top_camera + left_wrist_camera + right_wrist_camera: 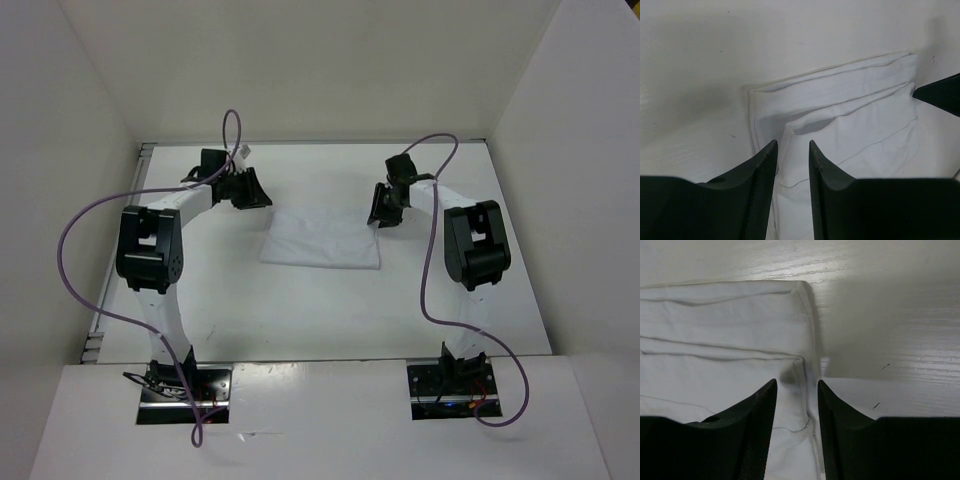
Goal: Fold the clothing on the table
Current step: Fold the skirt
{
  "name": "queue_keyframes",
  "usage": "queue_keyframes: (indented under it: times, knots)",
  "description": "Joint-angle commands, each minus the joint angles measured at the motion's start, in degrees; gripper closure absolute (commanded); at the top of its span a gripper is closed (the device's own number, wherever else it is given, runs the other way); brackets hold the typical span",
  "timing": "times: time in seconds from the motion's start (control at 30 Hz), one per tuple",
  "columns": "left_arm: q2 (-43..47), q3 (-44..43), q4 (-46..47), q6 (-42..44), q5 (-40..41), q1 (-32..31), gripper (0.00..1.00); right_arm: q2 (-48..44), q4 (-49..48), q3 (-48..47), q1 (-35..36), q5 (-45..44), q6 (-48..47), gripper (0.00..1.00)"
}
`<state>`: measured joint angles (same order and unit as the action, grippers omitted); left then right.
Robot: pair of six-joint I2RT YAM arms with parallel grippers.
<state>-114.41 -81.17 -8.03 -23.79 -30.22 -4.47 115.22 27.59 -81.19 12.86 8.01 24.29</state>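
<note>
Folded clothing (320, 240) lies between left tool (258, 197) and right tool (381, 215) (both part-open, empty).

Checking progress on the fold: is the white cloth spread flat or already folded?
Folded. The clothing lies as a compact rectangle, and both wrist views show stacked layers with stepped edges.

Plain white clothing (320, 240), glossy white table (300, 310)

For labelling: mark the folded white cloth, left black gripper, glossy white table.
folded white cloth (322, 240), top view, its middle.
left black gripper (792, 146), left wrist view, between fingertips.
glossy white table (300, 312), top view, bare front area.
</note>
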Motion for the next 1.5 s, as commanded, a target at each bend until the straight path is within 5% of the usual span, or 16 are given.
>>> queue_keyframes:
  times: [0.0,0.73,1.03,1.17,1.47]
  knots:
    - [-1.61,-1.89,3.02,3.66,-2.3,-0.45,0.63,0.09,-2.72,-3.98,-0.29,0.43,-1.27,0.56]
    - [-6.44,0.31,6.27,3.31,-6.87,-1.59,0.65,2.29,-4.48,-2.84,-0.29,3.15,0.32,0.72]
    - [-8.2,0.31,7.33,2.26,-8.63,-3.18,0.78,2.82,-4.48,-2.84,-0.29,2.02,0.84,0.99]
    - [-8.2,0.31,6.8,2.79,-8.63,-3.7,1.0,0.98,-4.48,-2.31,0.23,0.78,1.37,1.0]
    - [-0.64,0.75,3.99,2.08,-1.95,-3.18,1.0,-4.12,-2.63,-2.31,0.23,-3.88,2.51,1.0]
